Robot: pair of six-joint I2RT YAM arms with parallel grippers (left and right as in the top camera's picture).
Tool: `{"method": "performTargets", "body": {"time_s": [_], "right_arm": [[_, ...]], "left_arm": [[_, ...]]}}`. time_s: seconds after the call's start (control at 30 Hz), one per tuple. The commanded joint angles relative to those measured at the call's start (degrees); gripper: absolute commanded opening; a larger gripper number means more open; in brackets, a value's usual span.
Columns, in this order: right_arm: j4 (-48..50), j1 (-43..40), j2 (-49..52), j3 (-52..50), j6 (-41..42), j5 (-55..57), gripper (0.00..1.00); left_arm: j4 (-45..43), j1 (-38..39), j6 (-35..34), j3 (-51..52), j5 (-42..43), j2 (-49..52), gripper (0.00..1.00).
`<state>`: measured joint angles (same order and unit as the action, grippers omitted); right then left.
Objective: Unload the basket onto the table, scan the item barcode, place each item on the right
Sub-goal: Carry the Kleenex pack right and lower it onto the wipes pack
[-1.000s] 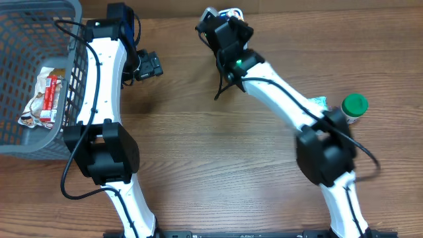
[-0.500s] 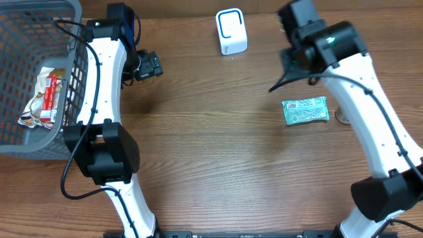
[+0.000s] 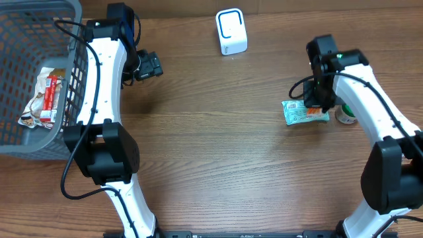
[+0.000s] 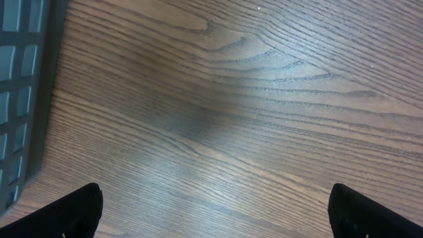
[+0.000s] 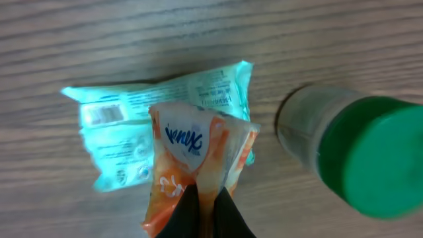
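My right gripper [image 5: 206, 196] is shut on an orange-and-white tissue pack [image 5: 192, 142], pinching its lower edge between the two black fingers. The pack hangs just above a teal packet [image 5: 125, 132] lying flat on the wooden table, with a small barcode label showing at the packet's left end. In the overhead view the right gripper [image 3: 318, 99] is over the teal packet [image 3: 297, 112] at the right. The white scanner [image 3: 231, 32] stands at the back centre. My left gripper [image 3: 149, 66] is open beside the basket; its fingertips [image 4: 79, 211] frame bare wood.
A green-capped bottle [image 5: 363, 155] stands just right of the teal packet, close to the held pack. A grey basket [image 3: 66, 16] at the far left holds a snack packet [image 3: 45, 96]; its wall [image 4: 23, 99] edges the left wrist view.
The right arm has swung from the scanner at the back, across to the right, and down over the teal packet. The left arm has not moved.
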<state>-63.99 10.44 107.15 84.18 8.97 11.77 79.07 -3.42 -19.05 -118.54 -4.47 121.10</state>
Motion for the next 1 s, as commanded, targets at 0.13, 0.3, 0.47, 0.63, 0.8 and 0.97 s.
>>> {"method": "performTargets", "body": {"time_s": [0.13, 0.3, 0.47, 0.63, 0.8, 0.97], "right_arm": [[5.31, -0.61, -0.2, -5.86, 0.17, -0.39, 0.57], [5.09, -0.37, -0.22, -4.81, 0.31, -2.25, 0.71], [5.84, 1.36, -0.22, -3.15, 1.16, -8.9, 0.81], [12.11, 3.02, -0.22, -2.36, 3.5, -8.87, 0.84], [20.44, 3.43, -0.2, -2.58, 3.5, -8.9, 0.83], [23.93, 3.43, 0.13, -3.69, 3.52, -9.27, 0.82]], "left_arm": [[-0.02, 0.09, 1.07, 0.28, 0.48, -0.11, 1.0], [-0.04, 0.07, 1.07, 0.28, 0.48, -0.11, 1.0], [-0.04, 0.07, 1.07, 0.28, 0.48, -0.11, 1.0], [-0.04, 0.09, 1.07, 0.28, 0.48, -0.11, 1.0], [-0.04, 0.07, 1.07, 0.28, 0.48, -0.11, 1.0], [-0.04, 0.07, 1.07, 0.28, 0.48, -0.11, 1.0]]}}
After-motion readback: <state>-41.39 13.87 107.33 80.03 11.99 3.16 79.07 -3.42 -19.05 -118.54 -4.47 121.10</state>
